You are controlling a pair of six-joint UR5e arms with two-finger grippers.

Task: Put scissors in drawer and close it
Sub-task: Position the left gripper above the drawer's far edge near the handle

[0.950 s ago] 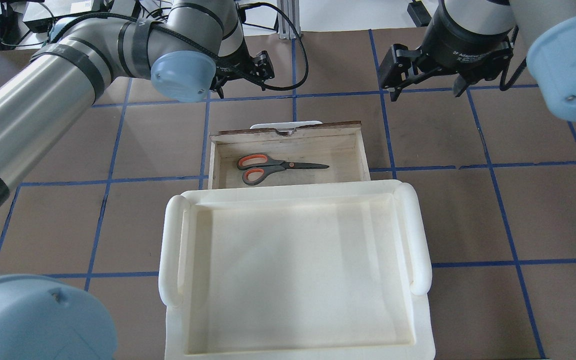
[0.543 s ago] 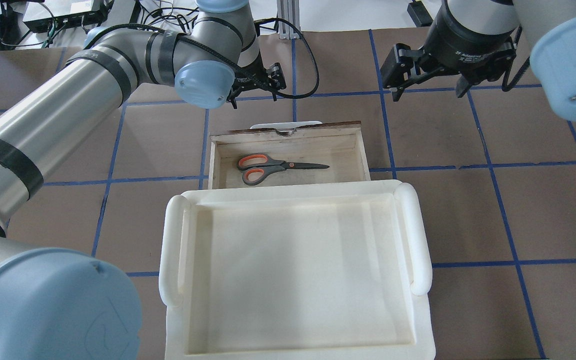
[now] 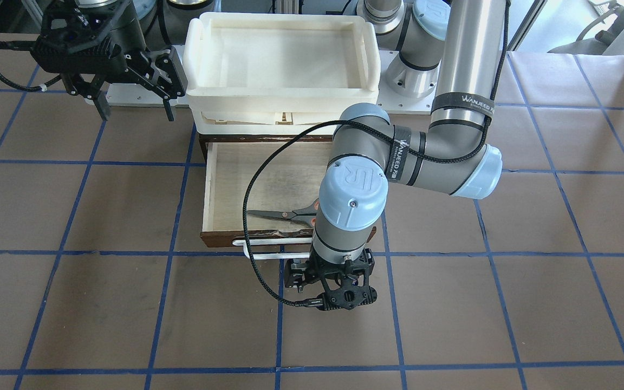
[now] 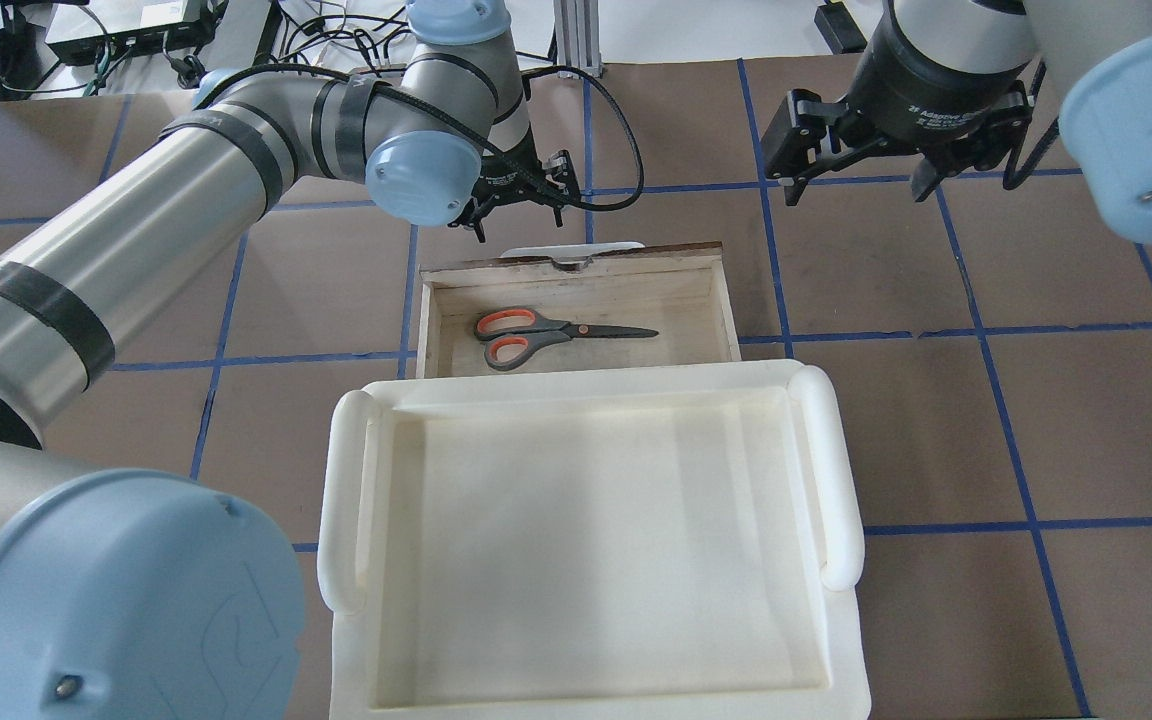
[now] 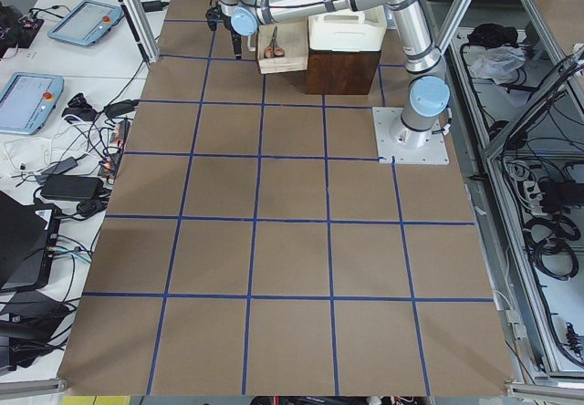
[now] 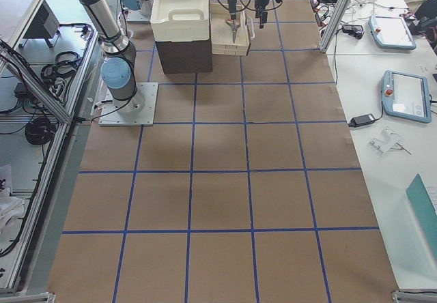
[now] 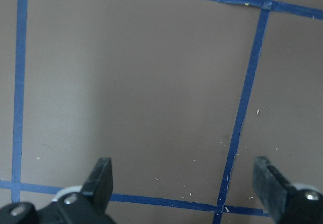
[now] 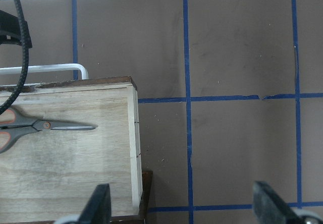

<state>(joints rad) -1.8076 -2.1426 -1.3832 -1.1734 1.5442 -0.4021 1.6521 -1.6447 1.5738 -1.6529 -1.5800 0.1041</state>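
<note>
The scissors (image 4: 546,335) lie flat inside the open drawer (image 4: 681,305), handles toward my left; they also show in the front view (image 3: 285,215) and the right wrist view (image 8: 35,128). The drawer's white wire handle (image 4: 536,250) sticks out at its far front. My left gripper (image 4: 521,210) is open and empty, pointing down at the table just beyond the handle; its wrist view shows wide-apart fingers (image 7: 101,178) over bare table. My right gripper (image 4: 854,180) is open and empty, hovering beyond the drawer's right corner.
A cream-white plastic tray (image 4: 836,480) sits on top of the dark cabinet (image 5: 342,72) that the drawer slides out of. A black cable (image 3: 252,216) from the left wrist loops over the drawer's front. Blue tape lines grid the brown table.
My left arm has moved down, bringing its gripper close to the white handle. The right gripper, scissors and drawer have stayed put.
</note>
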